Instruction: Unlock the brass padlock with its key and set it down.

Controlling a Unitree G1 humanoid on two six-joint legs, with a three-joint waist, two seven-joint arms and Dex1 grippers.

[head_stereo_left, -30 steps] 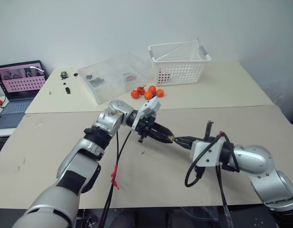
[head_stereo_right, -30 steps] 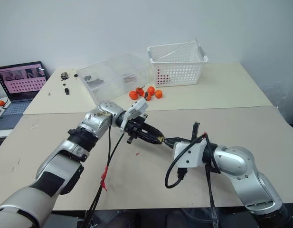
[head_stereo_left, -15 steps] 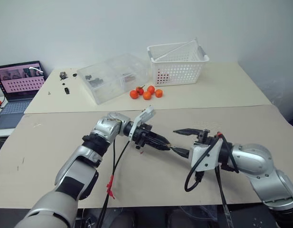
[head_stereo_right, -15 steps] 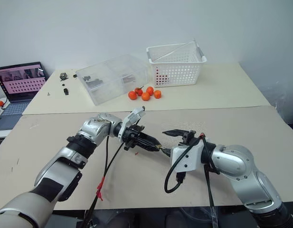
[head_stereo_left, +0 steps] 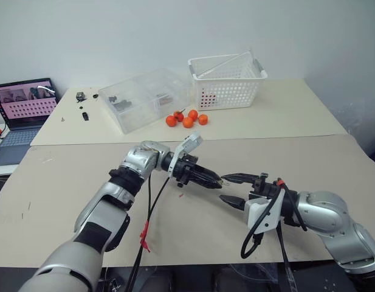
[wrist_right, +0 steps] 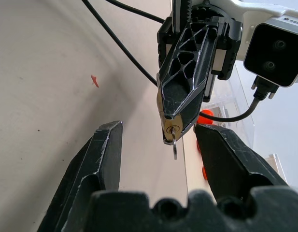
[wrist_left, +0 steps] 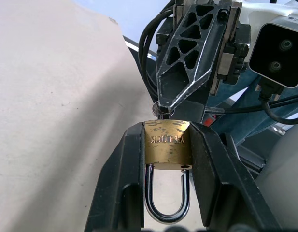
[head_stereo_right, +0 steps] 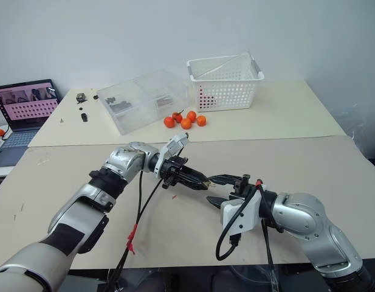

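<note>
In the head view, a clear plastic box at upper centre of the bench holds small dark parts; a white basket to its right looks empty, with orange fruits just below. At mid-frame the left pincer meets the right pincer, whose fingers stand spread. In the left wrist view, the left pincer is clamped on the brass padlock at centre, shackle open. In the right wrist view, the key hangs from the padlock between the parted right fingers, touching neither.
</note>
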